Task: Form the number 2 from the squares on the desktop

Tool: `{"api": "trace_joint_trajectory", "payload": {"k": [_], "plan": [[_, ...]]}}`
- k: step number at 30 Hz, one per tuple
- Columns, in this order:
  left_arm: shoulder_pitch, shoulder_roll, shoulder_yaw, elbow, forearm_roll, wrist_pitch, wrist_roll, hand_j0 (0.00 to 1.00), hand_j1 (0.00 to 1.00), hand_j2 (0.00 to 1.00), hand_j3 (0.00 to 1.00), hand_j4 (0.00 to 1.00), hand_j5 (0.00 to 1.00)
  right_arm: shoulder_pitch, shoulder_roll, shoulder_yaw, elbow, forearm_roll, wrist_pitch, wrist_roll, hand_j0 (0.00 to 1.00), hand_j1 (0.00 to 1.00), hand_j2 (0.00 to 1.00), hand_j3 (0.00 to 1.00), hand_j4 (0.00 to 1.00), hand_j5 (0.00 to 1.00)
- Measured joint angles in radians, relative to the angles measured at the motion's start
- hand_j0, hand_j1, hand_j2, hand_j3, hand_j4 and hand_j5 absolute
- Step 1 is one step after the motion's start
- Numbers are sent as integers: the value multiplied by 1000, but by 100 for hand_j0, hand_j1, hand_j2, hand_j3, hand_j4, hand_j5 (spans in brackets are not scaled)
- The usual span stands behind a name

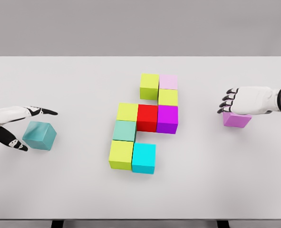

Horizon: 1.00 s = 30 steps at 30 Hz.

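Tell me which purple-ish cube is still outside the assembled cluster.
The violet cube under the right robot hand, far right of the table. The magenta cube and the pale pink cube already sit in the cluster.

Table (pixel 59 190): white, wide, fills most of view
Wall (pixel 140 26): plain grey, behind table
Light: soft, even
Legs (pixel 57 223): dark, below front edge

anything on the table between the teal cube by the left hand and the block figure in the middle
Nothing visible. Bare table lies between the teal cube at the left hand and the block figure; the nearest pieces are its left-column blocks.
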Motion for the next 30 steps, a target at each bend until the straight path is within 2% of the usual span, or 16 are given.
{"api": "trace_joint_trajectory", "payload": {"k": [15, 18, 22, 23, 30], "plan": [[0, -26, -2, 35, -4, 0, 0, 100, 100, 100, 100, 100, 100, -6, 17, 25, 37, 5, 0, 0, 99, 99, 99, 99, 99, 99], [2, -29, -2, 40, -5, 0, 0, 100, 100, 100, 100, 100, 100, -6, 18, 26, 36, 2, 0, 0, 90, 90, 90, 90, 90, 90], [2, -31, -2, 43, -5, 0, 0, 100, 100, 100, 100, 100, 100, -6, 18, 26, 35, 0, 0, 0, 73, 73, 73, 73, 73, 73], [2, -31, -2, 43, -5, 0, 0, 100, 100, 100, 100, 100, 100, -6, 18, 26, 34, -1, 0, 0, 66, 66, 66, 66, 66, 66], [15, -32, -2, 41, -6, 0, 0, 100, 100, 100, 100, 100, 100, -6, 15, 30, 34, -26, -3, -5, 59, 59, 59, 59, 59, 59]]}}
